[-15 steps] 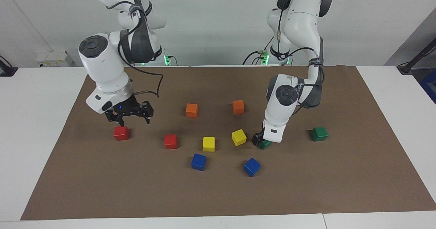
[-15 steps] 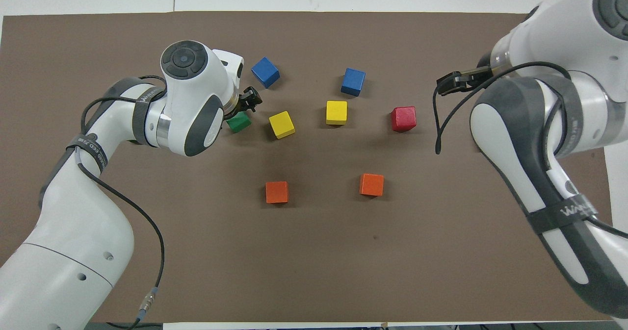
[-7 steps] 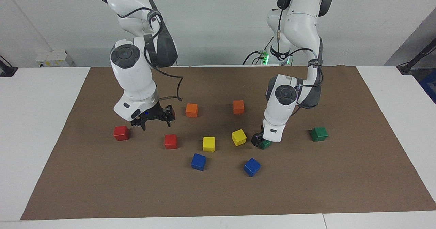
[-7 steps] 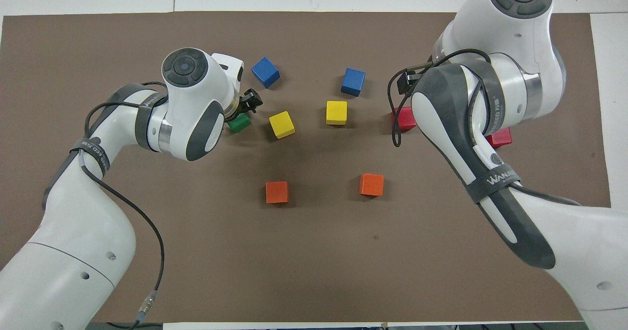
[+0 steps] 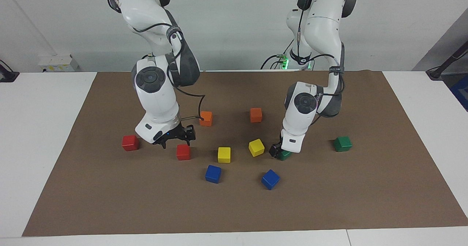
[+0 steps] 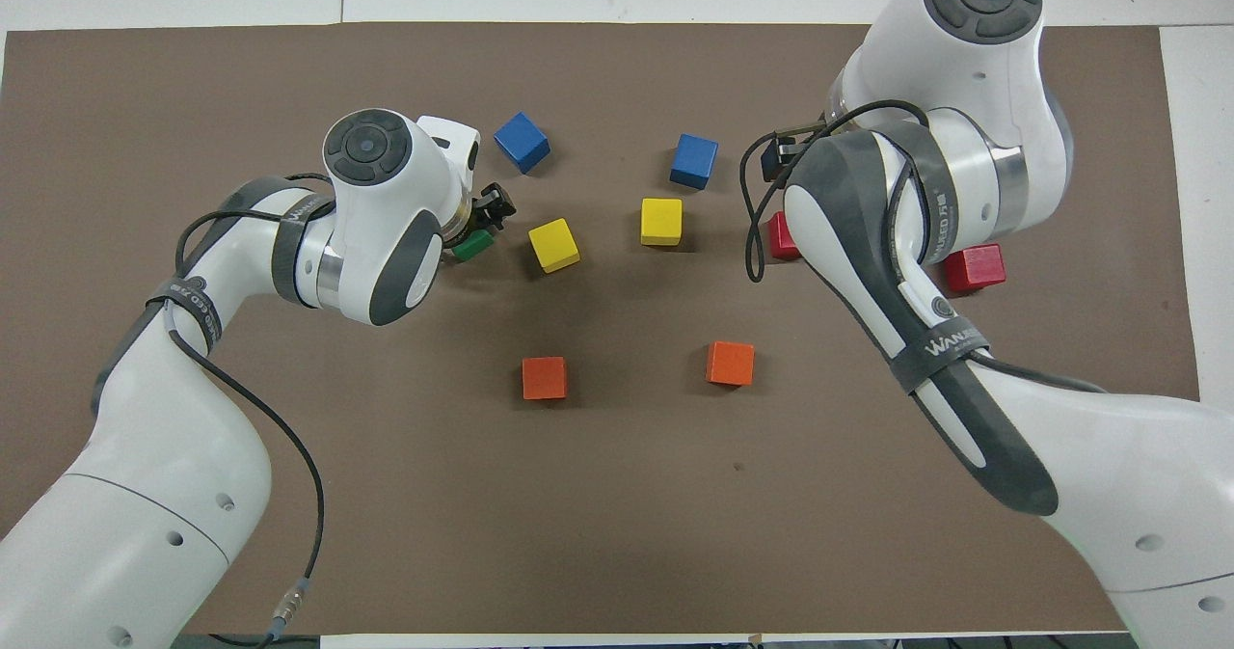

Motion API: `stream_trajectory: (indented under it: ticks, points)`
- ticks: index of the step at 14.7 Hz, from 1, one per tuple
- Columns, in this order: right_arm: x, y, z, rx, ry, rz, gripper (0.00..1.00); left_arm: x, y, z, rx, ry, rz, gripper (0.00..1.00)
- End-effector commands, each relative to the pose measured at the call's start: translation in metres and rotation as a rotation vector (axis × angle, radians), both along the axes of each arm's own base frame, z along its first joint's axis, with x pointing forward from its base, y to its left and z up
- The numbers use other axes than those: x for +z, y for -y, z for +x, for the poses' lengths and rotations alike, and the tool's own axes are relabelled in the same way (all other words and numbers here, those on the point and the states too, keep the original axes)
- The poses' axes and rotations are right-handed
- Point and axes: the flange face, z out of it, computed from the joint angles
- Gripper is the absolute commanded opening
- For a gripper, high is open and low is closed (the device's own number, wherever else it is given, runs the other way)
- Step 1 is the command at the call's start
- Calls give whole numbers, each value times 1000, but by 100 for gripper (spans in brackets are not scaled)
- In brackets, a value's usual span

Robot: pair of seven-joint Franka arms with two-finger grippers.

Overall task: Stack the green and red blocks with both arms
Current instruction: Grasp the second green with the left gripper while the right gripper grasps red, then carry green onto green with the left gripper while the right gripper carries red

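Note:
Two red blocks lie on the brown mat toward the right arm's end, one (image 5: 130,143) at the outside and one (image 5: 183,152) more central. My right gripper (image 5: 176,140) hangs open and empty well above the mat, beside the central red block (image 6: 779,236), on the side nearer the robots. My left gripper (image 5: 278,151) is down at a green block (image 5: 285,155) that rests on the mat, half hidden by the hand. In the overhead view that green block (image 6: 472,244) peeks out under the left gripper (image 6: 490,213). A second green block (image 5: 342,143) lies toward the left arm's end.
Two orange blocks (image 5: 206,118) (image 5: 256,114) sit nearer the robots. Two yellow blocks (image 5: 224,154) (image 5: 256,147) lie between the grippers. Two blue blocks (image 5: 213,174) (image 5: 270,179) lie farther out. The brown mat (image 5: 365,202) covers most of the white table.
My right arm swung from over the outer red block toward the middle and sank a little, still well above the mat, beside the central red block. My left arm stayed at the green block, shifting only slightly.

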Motion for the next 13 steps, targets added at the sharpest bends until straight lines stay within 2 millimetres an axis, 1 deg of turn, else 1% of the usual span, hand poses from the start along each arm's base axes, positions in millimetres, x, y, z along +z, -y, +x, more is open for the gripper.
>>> stream_trajectory:
  ticks: [1, 2, 3, 4, 5, 6, 7, 8, 10, 11, 13]
  points:
    - [-23, -4, 1, -26, 15, 5, 95, 7, -4, -11, 11, 8, 13, 51]
    - [-33, 0, 0, -29, 13, 5, 95, 8, -3, -12, 14, 1, 16, 8]
    - [-40, 0, -1, -29, 12, 5, 96, 11, -5, -13, 24, -22, 28, 0]
    - [-45, -2, -3, -33, 7, 4, 96, 16, -6, -12, 26, -47, 41, 0]
    - [-50, -6, -6, -50, 6, 4, 96, 25, -7, -8, 25, -50, 45, 0]
    - [-54, -7, -7, -58, 4, 4, 97, 30, -11, -5, 27, -52, 46, 0]
    - [-58, -6, -8, -59, 6, 5, 97, 44, -17, -5, 28, -47, 46, 0]
    - [-65, -4, -9, -63, 6, 5, 98, 58, -29, -5, 22, -52, 50, 0]
    - [-76, 1, -11, -68, 8, 7, 98, 88, -66, -7, -78, -78, 58, 0]
    - [-81, 2, -12, -67, 11, 8, 99, 101, -92, -6, -139, -95, 59, 0]
    - [-89, 6, -14, -71, 10, 8, 99, 113, -144, -4, -239, -106, 51, 0]
